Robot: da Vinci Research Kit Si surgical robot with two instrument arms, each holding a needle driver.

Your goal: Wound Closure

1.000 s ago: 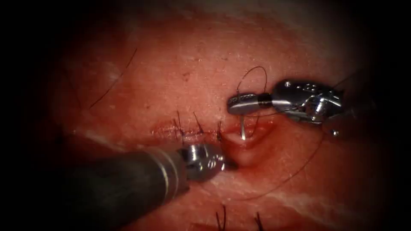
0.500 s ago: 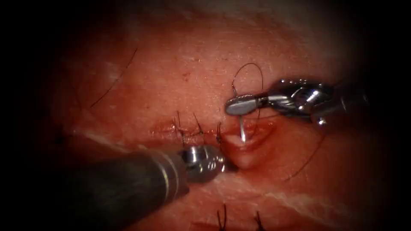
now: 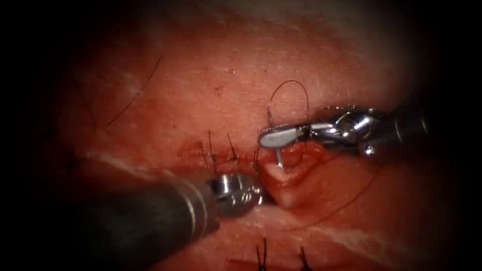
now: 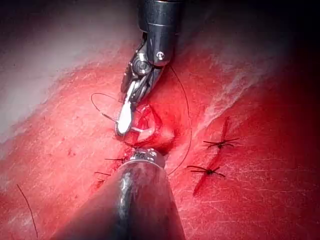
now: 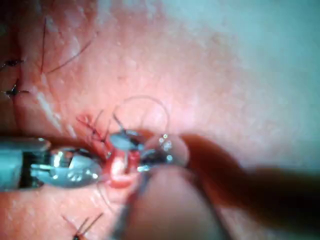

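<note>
My right tool (image 3: 278, 136) is shut on the curved needle (image 3: 278, 156) near its rear end, just above the open right part of the cut (image 3: 293, 173). The needle points down, and its tip is in the pale inner tissue of the cut's near lip. Dark thread (image 3: 291, 83) loops up behind the right jaws, and a longer strand (image 3: 351, 198) trails over the tissue at the right. My left tool (image 3: 263, 194) grips the near lip of the cut and holds it turned outward. In the left wrist view the right tool (image 4: 125, 117) holds the needle (image 4: 137, 130) over the opened cut.
Several finished stitches (image 3: 221, 150) close the left part of the cut. More knotted stitches (image 3: 261, 253) sit on a second line nearer the front, also in the left wrist view as stitches (image 4: 217, 145). A loose thread end (image 3: 135, 95) lies at the far left. Red fluid wets the cut.
The right tool has shifted left and slightly down and rolled its wrist, carrying the needle tip deeper into the near lip. The thread loop has stayed at about the same height. The left tool has held still.
</note>
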